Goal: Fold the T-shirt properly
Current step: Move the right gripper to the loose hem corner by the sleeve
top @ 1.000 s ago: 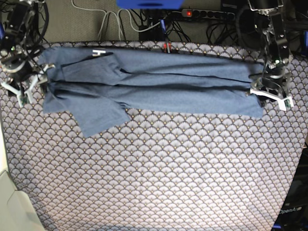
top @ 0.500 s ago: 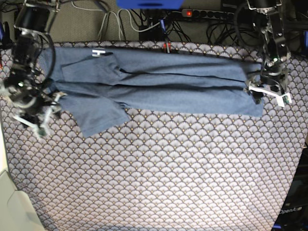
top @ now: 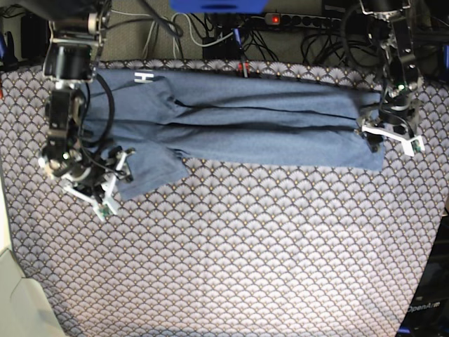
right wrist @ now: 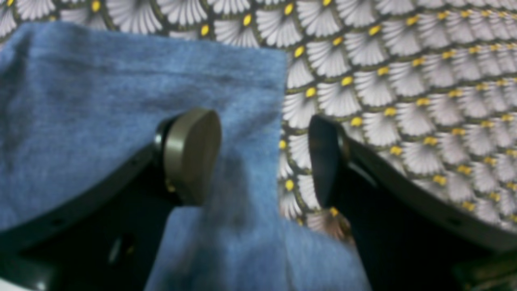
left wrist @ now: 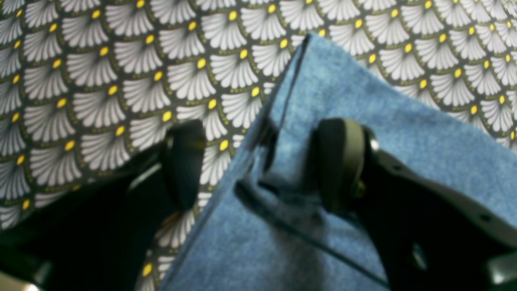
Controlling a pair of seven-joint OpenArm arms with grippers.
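Along the far edge of the table cover (top: 231, 246) lies the T-shirt (top: 245, 119), folded lengthwise into a long narrow band that reaches almost from one side edge to the other. It is heathered slate-blue, and a bit of white lettering (top: 144, 76) shows near its far end on the base view's left side. 1 sleeve flap (top: 151, 168) sticks out from the band toward the near edge on that same side.

The right gripper (top: 112, 181) stands at this sleeve flap. In the right wrist view, the right gripper (right wrist: 264, 157) has its jaws wide apart; 1 pad (right wrist: 190, 153) is over the blue cloth (right wrist: 121, 101) and the other is over the patterned cover (right wrist: 404, 81), so that the edge of the sleeve runs between them. The jaws do not press the cloth, and nothing is held.

The left gripper (top: 391, 133) is at the opposite end of the band, near the side edge of the table on the base view's right. In the left wrist view, the left gripper (left wrist: 258, 161) is also wide open. The edge of the shirt (left wrist: 363, 121), with a small crease, lies between the 2 pads; 1 pad (left wrist: 339, 161) is over the cloth, the other over the cover (left wrist: 101, 81). It grips nothing.

Behind the far edge there are cables and a power strip (top: 302, 21).
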